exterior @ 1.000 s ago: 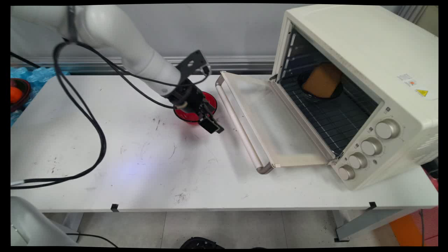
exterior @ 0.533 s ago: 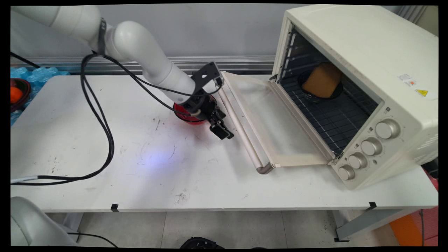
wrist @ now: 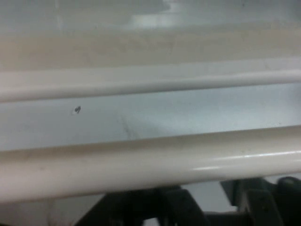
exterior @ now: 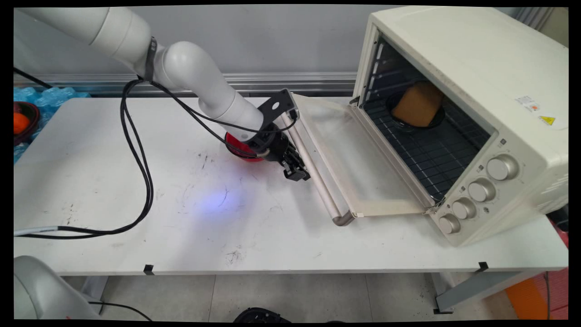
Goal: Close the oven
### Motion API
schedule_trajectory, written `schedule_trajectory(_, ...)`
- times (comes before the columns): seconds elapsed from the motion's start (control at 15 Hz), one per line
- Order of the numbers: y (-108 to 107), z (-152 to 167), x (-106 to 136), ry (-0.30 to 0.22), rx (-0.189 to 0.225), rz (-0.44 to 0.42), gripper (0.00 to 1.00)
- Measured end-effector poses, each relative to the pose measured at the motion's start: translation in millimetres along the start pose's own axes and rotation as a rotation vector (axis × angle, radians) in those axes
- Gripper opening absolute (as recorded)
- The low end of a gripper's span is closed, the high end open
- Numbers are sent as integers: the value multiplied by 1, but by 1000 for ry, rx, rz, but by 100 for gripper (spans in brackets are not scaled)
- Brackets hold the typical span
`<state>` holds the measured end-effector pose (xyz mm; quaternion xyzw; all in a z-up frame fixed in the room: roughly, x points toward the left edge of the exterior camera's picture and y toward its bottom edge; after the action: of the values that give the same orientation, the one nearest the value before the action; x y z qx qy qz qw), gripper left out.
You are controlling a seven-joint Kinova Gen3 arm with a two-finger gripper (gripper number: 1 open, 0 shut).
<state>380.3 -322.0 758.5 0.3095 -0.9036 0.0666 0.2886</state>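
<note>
Black pincer (exterior: 297, 172) just beside oven door handle (exterior: 313, 172), red bowl (exterior: 240, 147) behind (pincer state unclear)

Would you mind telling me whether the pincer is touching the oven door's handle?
Cannot tell. In the main view the pincer overlaps the handle; the hand view shows neither contact nor a gap.

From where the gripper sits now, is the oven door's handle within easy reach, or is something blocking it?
Probably yes. The gripper is low over the table right beside the door handle, with nothing between them. The red bowl lies behind it, away from the handle. The hand view shows the bar close ahead.
</note>
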Motion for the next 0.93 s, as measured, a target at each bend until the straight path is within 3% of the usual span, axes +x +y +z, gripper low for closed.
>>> schedule_trajectory(0.53,0,8,-2,25,14,-13,0)
schedule_trajectory(0.93,1,3,8,75,33,-22,0)
